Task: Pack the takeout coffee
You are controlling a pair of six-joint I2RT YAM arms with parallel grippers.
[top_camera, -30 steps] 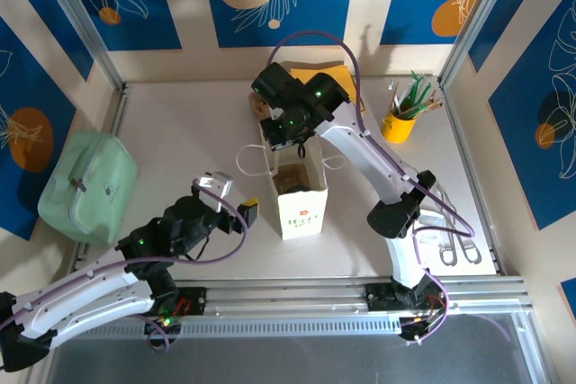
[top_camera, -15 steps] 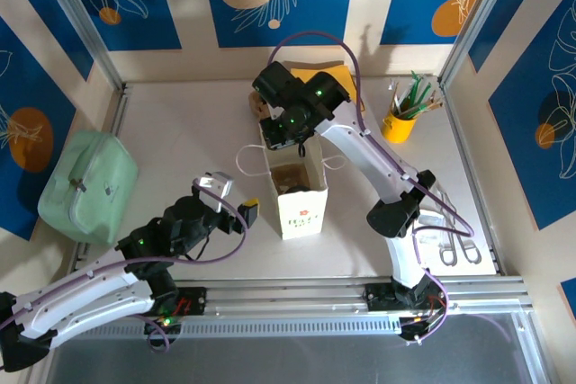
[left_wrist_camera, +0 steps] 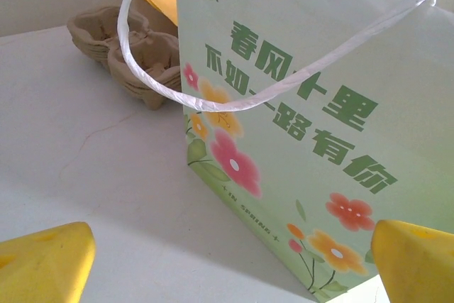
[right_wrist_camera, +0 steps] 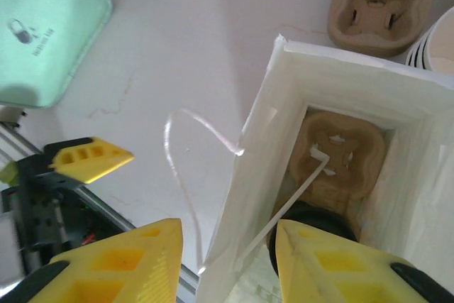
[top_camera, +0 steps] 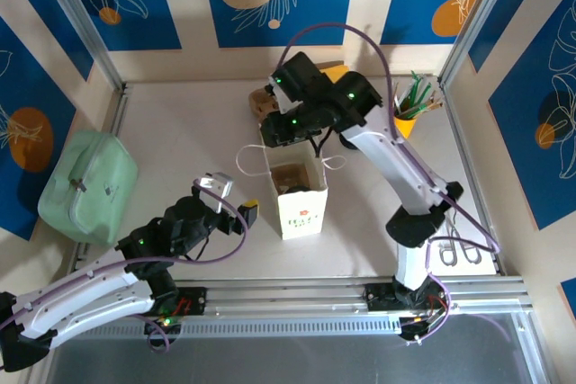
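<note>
One takeout coffee (right_wrist_camera: 319, 214): it sits inside the paper bag. From above only its round black lid shows, at the 6 o'clock end of the bag's floor as the overhead camera sees it. The cup's wall is hidden.
Pulp carrier (right_wrist_camera: 340, 154): in the same bag, at 12 o'clock of the lid and touching or overlapping it. I cannot tell whether the cup is seated in it.
Paper bag (top_camera: 301, 213): stands upright with its mouth open at the middle of the table. It is pale green with printed flowers and green characters.
Bag handles: one white cord loop (left_wrist_camera: 213, 101) hangs out on the bag's 9 o'clock side. The other hangs out on the 3 o'clock side.
Right gripper (right_wrist_camera: 227, 260): above the 12 o'clock end of the bag, looking down. Its yellow fingers are parted with nothing held. One finger is outside the bag wall and the other is over the inside.
Left gripper (left_wrist_camera: 227, 264): well above the table at 8 o'clock of the bag, facing its printed side. The jaws are spread wide and empty, just short of the bag.
Spare carriers (top_camera: 261, 101): a stack at 11 o'clock of the bag.
Lidless cups (right_wrist_camera: 436, 44): just beside those carriers.
Green case (top_camera: 85, 186): well apart, at 9 o'clock.
Yellow pot (top_camera: 400, 121): at 2 o'clock, holding pens.
</note>
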